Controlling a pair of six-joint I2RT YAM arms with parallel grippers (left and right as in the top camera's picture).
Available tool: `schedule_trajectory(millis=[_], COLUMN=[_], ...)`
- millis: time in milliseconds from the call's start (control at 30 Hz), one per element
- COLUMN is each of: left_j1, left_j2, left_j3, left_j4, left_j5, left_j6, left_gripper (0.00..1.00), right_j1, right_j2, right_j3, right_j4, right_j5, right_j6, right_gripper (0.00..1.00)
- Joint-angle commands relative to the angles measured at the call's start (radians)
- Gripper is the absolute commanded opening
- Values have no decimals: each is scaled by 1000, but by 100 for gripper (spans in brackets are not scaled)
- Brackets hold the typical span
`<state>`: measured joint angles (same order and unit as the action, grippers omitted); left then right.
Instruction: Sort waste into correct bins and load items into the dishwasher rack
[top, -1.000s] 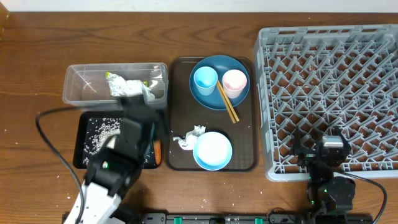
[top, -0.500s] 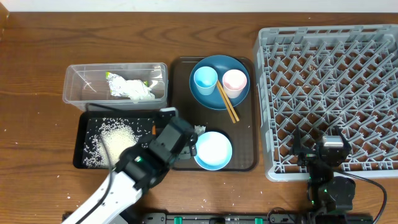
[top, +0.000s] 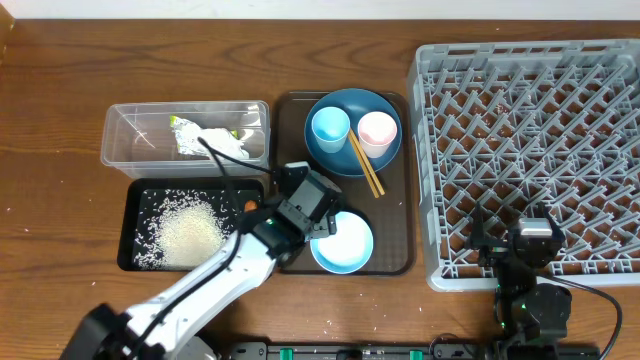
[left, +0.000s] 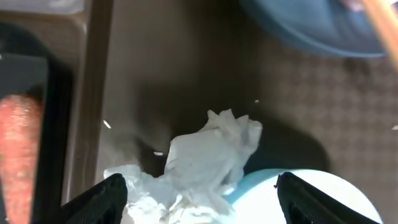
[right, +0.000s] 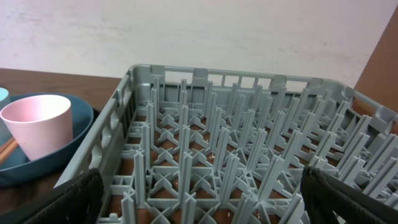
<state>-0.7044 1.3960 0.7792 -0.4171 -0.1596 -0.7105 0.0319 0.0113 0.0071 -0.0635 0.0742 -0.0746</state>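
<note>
**Item:** tissue (left: 208, 155), crumpled, white. We log it at the front-left corner of the brown tray (top: 392, 235), touching the bowl (top: 345, 245) beside it.

**Change:** within the last second the left gripper (left: 200, 190) has swung from over the black tray (top: 127, 230) to the brown tray and spread its jaws. They now stand wide on either side of the tissue, holding nothing. We judge that a pick comes next, then a carry to the tub (top: 186, 104).

**Already binned:** wrapper (top: 182, 124) and a second wad (top: 220, 145) in the tub; rice (top: 190, 225) and carrot (left: 22, 149) in the black tray.

**Still to load:** dish (top: 335, 162), blue cup (top: 331, 128), pink cup (top: 376, 130) and chopsticks (top: 368, 170) at the brown tray's rear; also the bowl. The rack (top: 530, 120) holds none of them.

**Right gripper** (right: 200, 186): fully spread, holding nothing, at the rack's front edge.

**Obstructions:** the bowl's rim lies under one left finger, and the brown tray's left lip is close by the other.
</note>
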Motion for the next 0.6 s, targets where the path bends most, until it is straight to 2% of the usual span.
schedule_trajectory(millis=[0,233,333,567], left_j1=[-4,8,28,39], left_j2=[53,137,139,139], left_j3=[-1,-1,-1,-1], left_j4=[2,20,24,36], left_j5=[-5,-16,-8,45], left_j6=[-10,-10,-10,-10], left_gripper=[81,84,74,73], right_j1=[-6,-6,-6,-6], right_j2=[-3,-3,-3,-3], right_j3=[-2,-2,-2,-2], right_j4=[-4,-5,-4,-4], right_j5=[-4,-4,-4,-4], right_j6=[-9,-9,-9,-9], right_gripper=[99,99,99,99])
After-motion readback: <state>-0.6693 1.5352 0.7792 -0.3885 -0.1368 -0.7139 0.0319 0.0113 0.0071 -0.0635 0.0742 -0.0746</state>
